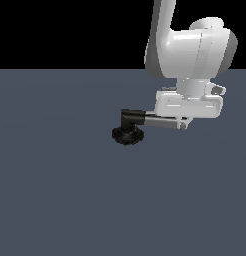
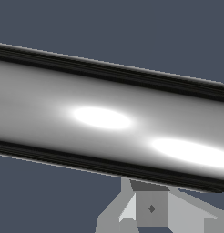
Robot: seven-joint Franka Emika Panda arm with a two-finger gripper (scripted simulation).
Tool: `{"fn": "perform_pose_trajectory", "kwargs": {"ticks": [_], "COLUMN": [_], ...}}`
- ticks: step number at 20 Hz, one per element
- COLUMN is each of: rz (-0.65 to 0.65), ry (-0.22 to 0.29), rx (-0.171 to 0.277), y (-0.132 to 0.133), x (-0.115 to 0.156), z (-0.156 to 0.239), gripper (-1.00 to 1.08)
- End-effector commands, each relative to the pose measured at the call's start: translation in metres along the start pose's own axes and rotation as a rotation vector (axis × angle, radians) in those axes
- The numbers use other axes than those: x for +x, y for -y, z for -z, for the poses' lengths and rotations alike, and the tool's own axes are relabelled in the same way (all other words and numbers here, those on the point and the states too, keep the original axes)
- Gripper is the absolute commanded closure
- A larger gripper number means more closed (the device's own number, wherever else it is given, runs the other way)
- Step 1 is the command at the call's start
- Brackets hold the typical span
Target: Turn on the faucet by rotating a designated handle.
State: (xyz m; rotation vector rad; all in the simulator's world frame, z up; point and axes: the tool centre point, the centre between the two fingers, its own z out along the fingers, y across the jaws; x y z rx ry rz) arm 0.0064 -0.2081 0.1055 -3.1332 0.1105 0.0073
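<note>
The faucet [image 1: 128, 131] has a black ribbed base; its handle [image 1: 162, 121] is shiny chrome with bright white glints. White end effector [image 1: 183, 124] above a slate-blue surface [image 1: 70, 200].

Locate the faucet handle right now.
In the exterior view, the handle runs from the faucet's black elbow toward that view's right, its far end under the gripper.

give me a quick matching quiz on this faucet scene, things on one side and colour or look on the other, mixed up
Things:
1. handle
2. round base
3. claw
4. floor

Looks:
a. flat blue-grey
b. white, glossy
c. shiny chrome bar
d. black, ribbed

Pairs: 1-c, 2-d, 3-b, 4-a
</note>
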Motion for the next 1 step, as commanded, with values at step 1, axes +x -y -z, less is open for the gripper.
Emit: {"fn": "perform_pose_trajectory", "kwargs": {"ticks": [1], "rz": [-0.014], "ry": [-0.005], "rx": [-0.006], "y": [-0.0139], "x": [0.0037], "z": [0.0003], "gripper": [1.08]}}
